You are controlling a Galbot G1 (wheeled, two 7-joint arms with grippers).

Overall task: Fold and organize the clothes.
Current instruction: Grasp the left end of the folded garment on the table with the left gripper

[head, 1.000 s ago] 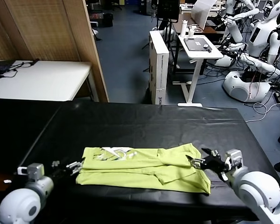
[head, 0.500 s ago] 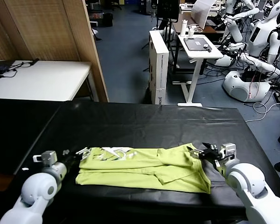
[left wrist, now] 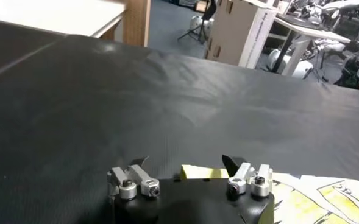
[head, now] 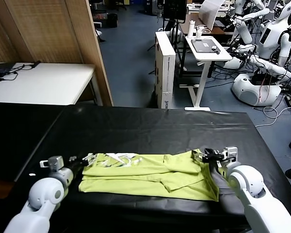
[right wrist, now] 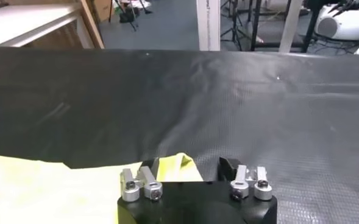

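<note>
The clothes are one lime yellow-green T-shirt [head: 150,177], folded into a long strip near the front edge of the black table [head: 136,126], with a white print [head: 119,158] at its left end. My left gripper [head: 87,158] is at the strip's far left corner. In the left wrist view that corner [left wrist: 203,173] lies between the spread jaws of the left gripper [left wrist: 185,163]. My right gripper [head: 200,155] is at the far right corner. In the right wrist view the slightly raised corner [right wrist: 176,167] sits between the parted jaws of the right gripper [right wrist: 187,164], nearer one finger.
Behind the black table stand a white table [head: 43,82], a wooden partition [head: 63,39], a tall white box [head: 165,68] and a small white stand desk [head: 208,48]. Other robots [head: 262,58] are at the back right. The shirt lies close to the table's front edge.
Both grippers have moved down to the strip's far corners. The right gripper's jaws have narrowed around the cloth corner. The right corner is slightly bunched up.
</note>
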